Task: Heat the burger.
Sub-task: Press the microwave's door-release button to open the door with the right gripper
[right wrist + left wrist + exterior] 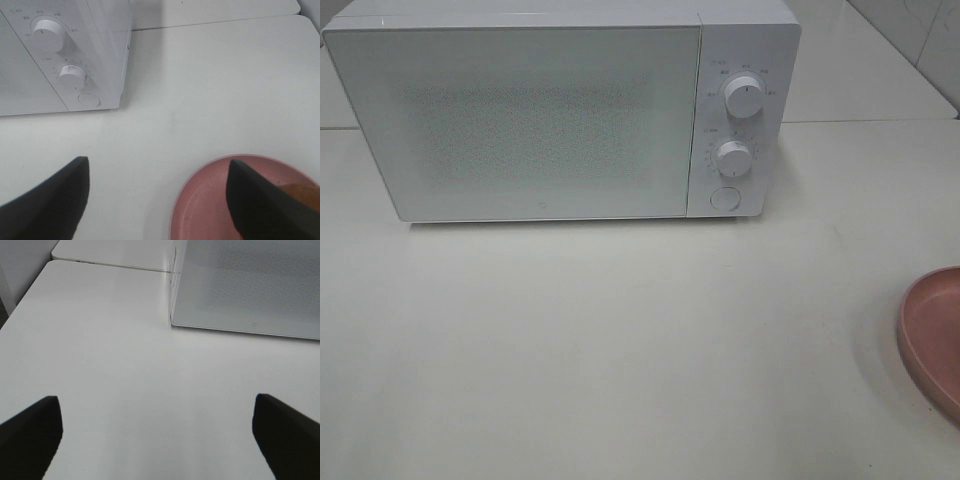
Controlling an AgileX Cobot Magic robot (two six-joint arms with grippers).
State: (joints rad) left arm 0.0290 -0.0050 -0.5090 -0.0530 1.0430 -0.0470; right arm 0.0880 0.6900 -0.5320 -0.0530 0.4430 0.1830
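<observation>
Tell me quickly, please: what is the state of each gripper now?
Left gripper: open, holding nothing.
Right gripper: open, holding nothing.

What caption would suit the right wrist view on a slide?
Open right gripper poised by the pink plate, with the closed white microwave ahead.
</observation>
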